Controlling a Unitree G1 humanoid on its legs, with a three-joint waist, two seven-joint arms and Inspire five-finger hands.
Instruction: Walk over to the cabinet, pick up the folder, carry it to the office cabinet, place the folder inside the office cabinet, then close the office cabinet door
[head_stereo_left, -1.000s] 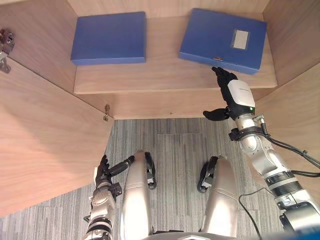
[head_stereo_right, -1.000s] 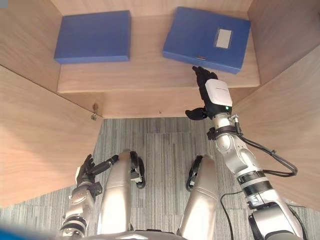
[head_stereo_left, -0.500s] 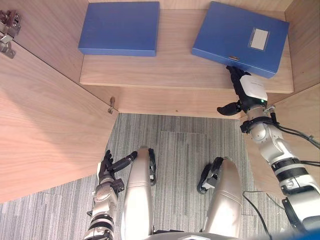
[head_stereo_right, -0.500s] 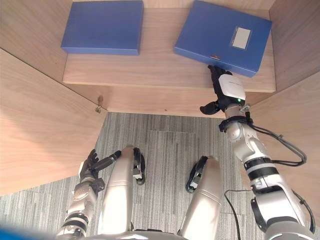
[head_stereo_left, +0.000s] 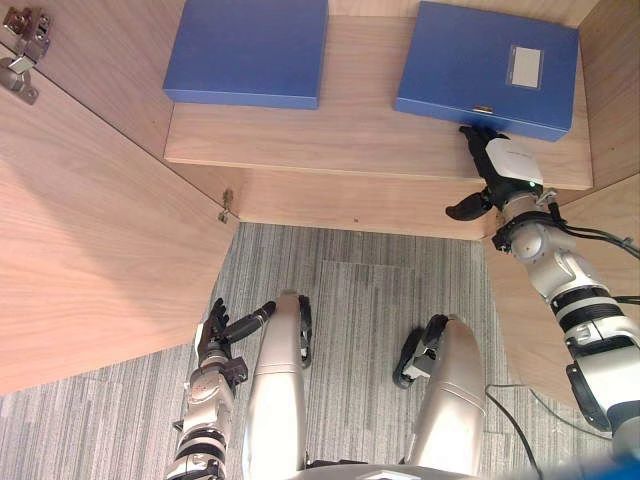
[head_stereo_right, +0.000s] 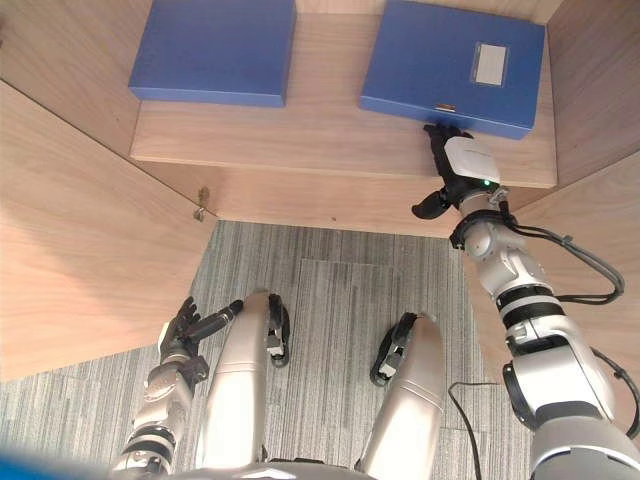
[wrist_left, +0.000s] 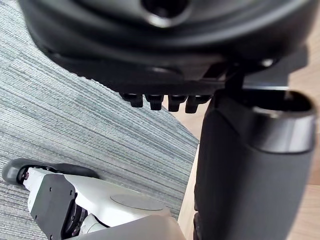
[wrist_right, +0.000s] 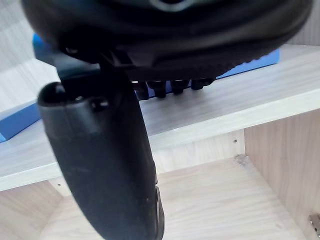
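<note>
Two blue folders lie flat on the wooden cabinet shelf (head_stereo_left: 360, 145). The right folder (head_stereo_left: 487, 62) carries a grey label and sits slightly askew. The left folder (head_stereo_left: 250, 48) is plain. My right hand (head_stereo_left: 506, 165) reaches in over the shelf's front; its straight fingers touch the right folder's near edge and its thumb is spread out to the side. In the right wrist view the fingers (wrist_right: 170, 87) point at the blue folder (wrist_right: 250, 62). My left hand (head_stereo_left: 213, 335) hangs low beside my leg, fingers relaxed and holding nothing.
The open cabinet door (head_stereo_left: 90, 230) stands at my left, with a metal hinge (head_stereo_left: 22, 35) at its top. A wooden side panel (head_stereo_left: 615, 60) closes the right side. Grey striped carpet (head_stereo_left: 360, 300) lies below the shelf.
The whole view has shifted as I moved closer. My right hand has stretched further in and stays against the right folder's near edge. The left hand still hangs low.
</note>
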